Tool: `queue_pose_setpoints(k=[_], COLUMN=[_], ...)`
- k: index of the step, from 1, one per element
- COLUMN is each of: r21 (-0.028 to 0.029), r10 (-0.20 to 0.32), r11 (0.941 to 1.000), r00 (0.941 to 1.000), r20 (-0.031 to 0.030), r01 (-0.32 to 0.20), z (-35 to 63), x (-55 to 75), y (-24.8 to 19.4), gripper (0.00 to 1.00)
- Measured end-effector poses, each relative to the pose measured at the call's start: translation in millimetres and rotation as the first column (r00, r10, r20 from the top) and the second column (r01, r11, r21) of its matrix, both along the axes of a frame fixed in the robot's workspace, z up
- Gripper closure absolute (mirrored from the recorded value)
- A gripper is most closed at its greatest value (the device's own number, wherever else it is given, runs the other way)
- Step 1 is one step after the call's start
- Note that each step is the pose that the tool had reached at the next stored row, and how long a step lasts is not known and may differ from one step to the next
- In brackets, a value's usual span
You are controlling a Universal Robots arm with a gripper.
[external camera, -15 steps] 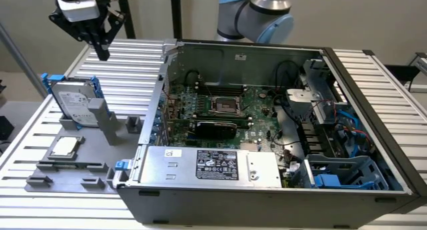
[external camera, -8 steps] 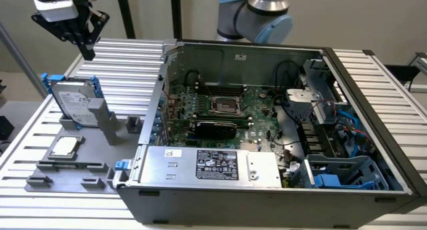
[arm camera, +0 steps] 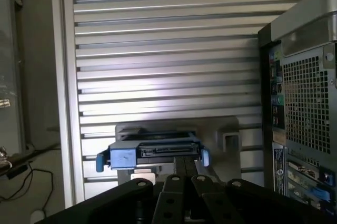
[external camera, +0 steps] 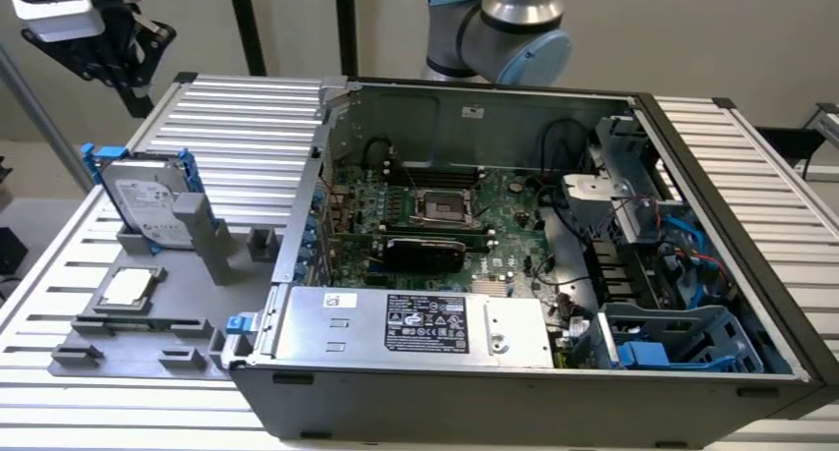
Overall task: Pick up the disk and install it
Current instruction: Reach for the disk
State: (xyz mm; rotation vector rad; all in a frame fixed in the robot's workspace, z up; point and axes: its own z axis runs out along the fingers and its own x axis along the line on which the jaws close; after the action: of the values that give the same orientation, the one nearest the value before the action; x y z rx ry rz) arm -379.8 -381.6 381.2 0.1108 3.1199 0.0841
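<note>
The disk (external camera: 141, 197), a silver-grey drive with a white label in a blue carrier, stands on edge in a grey holder (external camera: 196, 237) on the slatted table, at the exterior view's left. My gripper (external camera: 129, 89) hangs in the air above and behind it, apart from it, fingers pointing down. In the wrist view the disk (arm camera: 152, 154) shows edge-on beyond the gripper (arm camera: 185, 170). Its two fingers lie pressed together with nothing between them.
An open computer case (external camera: 734, 225) lies on the table to the exterior view's right of the holder, with a motherboard, a silver power supply (external camera: 419, 323) and blue drive bays (external camera: 669, 345) inside. A small square silver chip (external camera: 128, 287) rests on a grey fixture near the disk.
</note>
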Motion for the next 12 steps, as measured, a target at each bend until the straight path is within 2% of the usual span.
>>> queue_pose_setpoints(k=[12], r21=[0.0000], r10=[0.000], r11=[1.0000], r00=[1.0000], r20=[-0.0006], r01=[0.000], z=[-2.6], x=[-52.3], y=[1.0], gripper=[0.89])
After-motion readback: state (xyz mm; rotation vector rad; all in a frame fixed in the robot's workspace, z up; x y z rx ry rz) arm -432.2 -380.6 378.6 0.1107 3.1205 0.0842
